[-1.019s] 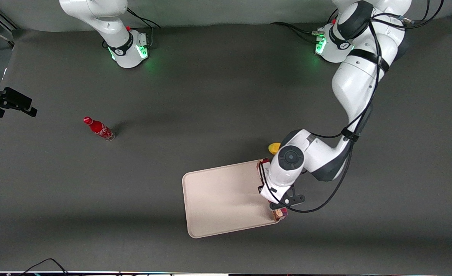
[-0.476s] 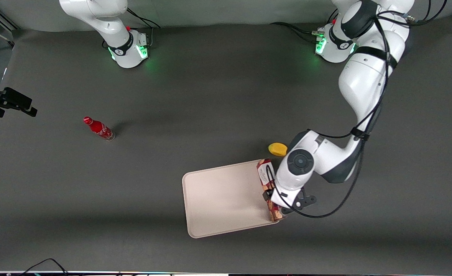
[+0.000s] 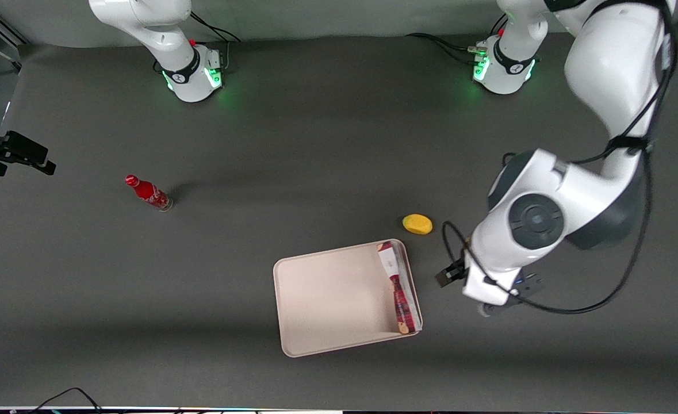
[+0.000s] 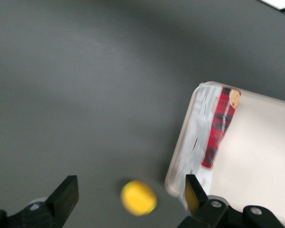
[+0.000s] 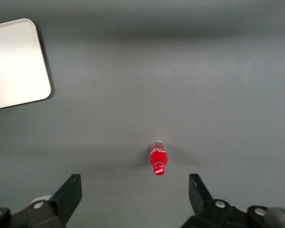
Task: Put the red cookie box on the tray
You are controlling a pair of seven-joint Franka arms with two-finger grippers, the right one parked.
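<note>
1. along the tray's edge toward the working arm lies your long dark red cookie box point(image 3: 398, 287), inside the large pale beige-pink tray point(image 3: 327, 299).
2. your left arm's gripper point(image 3: 477, 287) hangs above bare table beside the tray, fingers point(image 4: 66, 192) spread wide, holding nothing.
3. near it lies a small yellow oval object point(image 3: 417, 223).

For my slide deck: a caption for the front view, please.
Red cookie box lies in the tray along its edge; open gripper hovers beside the tray.
</note>
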